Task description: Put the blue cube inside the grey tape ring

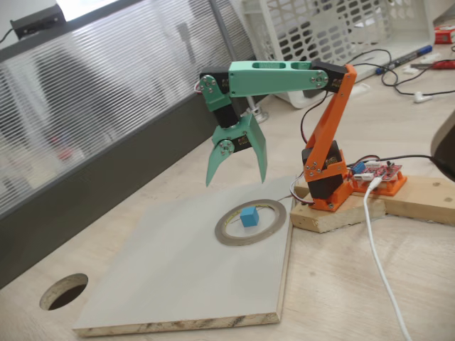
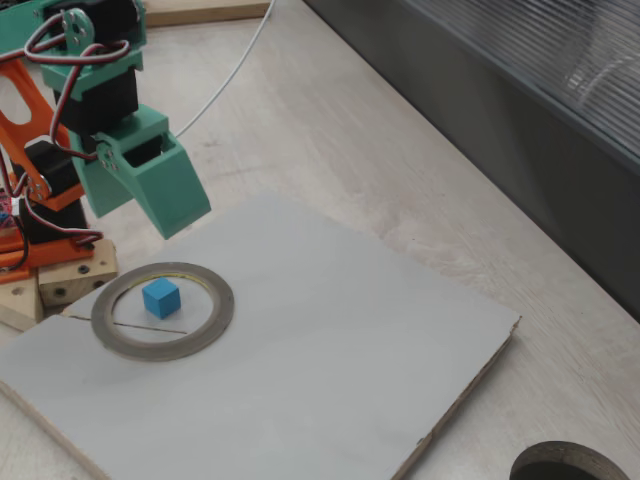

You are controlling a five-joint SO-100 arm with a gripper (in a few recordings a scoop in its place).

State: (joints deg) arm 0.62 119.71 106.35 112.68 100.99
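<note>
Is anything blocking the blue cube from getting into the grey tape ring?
Nothing visible does. The blue cube already sits inside the grey tape ring on the board, and the open tool hangs above, apart from both.

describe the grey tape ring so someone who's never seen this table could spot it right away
Start at the pale grey board lying on the wooden tabletop, and look to its corner nearest the orange arm base. There the grey tape ring lies flat under the open green gripper, with the blue cube inside it. Unlike the dark round hole cut through the tabletop, it is a thin band lying on the board.
</note>
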